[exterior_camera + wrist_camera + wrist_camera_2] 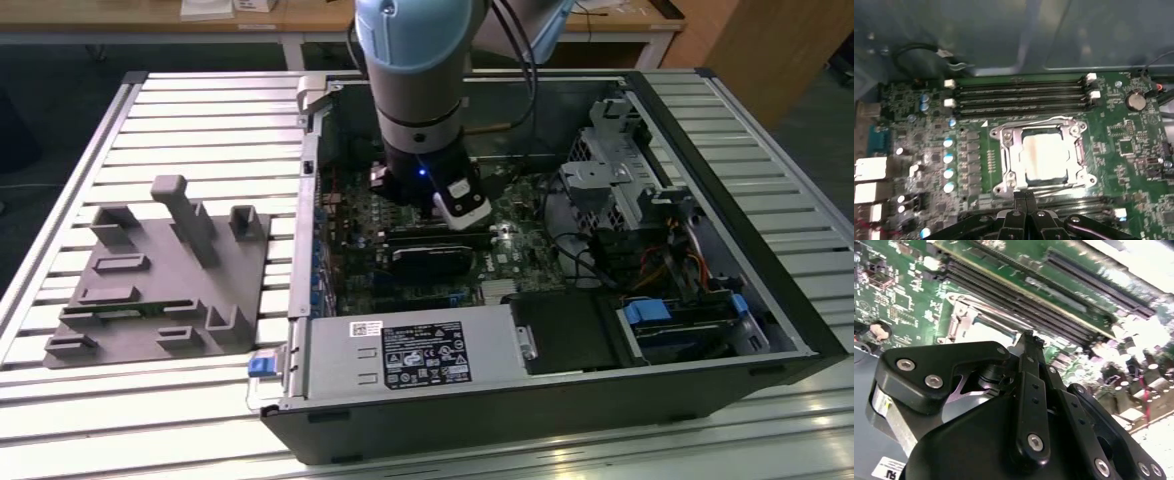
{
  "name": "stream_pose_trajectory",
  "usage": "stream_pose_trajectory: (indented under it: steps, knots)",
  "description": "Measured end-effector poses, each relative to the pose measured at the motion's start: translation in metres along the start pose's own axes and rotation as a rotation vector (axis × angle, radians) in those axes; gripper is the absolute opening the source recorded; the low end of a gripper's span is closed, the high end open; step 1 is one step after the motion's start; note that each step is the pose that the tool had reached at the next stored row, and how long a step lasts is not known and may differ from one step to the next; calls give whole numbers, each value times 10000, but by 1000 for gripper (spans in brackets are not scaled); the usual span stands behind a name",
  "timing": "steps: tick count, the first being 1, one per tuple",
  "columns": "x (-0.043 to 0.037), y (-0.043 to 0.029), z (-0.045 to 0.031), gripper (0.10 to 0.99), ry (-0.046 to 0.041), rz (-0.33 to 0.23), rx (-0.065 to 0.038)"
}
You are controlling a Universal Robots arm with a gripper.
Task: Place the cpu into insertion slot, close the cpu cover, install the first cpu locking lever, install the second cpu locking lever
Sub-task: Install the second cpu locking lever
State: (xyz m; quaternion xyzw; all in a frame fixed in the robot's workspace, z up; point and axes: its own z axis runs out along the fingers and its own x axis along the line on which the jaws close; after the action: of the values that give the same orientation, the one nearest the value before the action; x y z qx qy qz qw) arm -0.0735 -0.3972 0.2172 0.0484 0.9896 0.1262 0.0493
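Down inside the open computer case (694, 150), the gripper (1026, 197) hangs with fingers pressed together, holding nothing, just beside the insertion slot (999, 165). The cpu (1045, 154) lies flat there, face up, the cpu cover (1040, 128) apparently closed. Square, no long axis. Lever work wants slow, straight pushes.

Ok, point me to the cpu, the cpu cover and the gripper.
cpu (1046, 157), first wrist view, middle of its pale metal face.
cpu cover (1010, 159), first wrist view, silver frame strip beside the cpu.
gripper (1025, 196), first wrist view, tips of the black fingers, pressed together at the socket's edge.
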Motion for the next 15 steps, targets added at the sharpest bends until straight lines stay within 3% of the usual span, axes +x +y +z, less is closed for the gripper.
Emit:
stream_pose_trajectory:
  steps: [8,12,15]
  knots:
    - [-100,170,54,106,-22,-29,268]
    - [-140,240,76,106,-43,-59,515]
    - [-164,290,91,106,-64,-87,775]
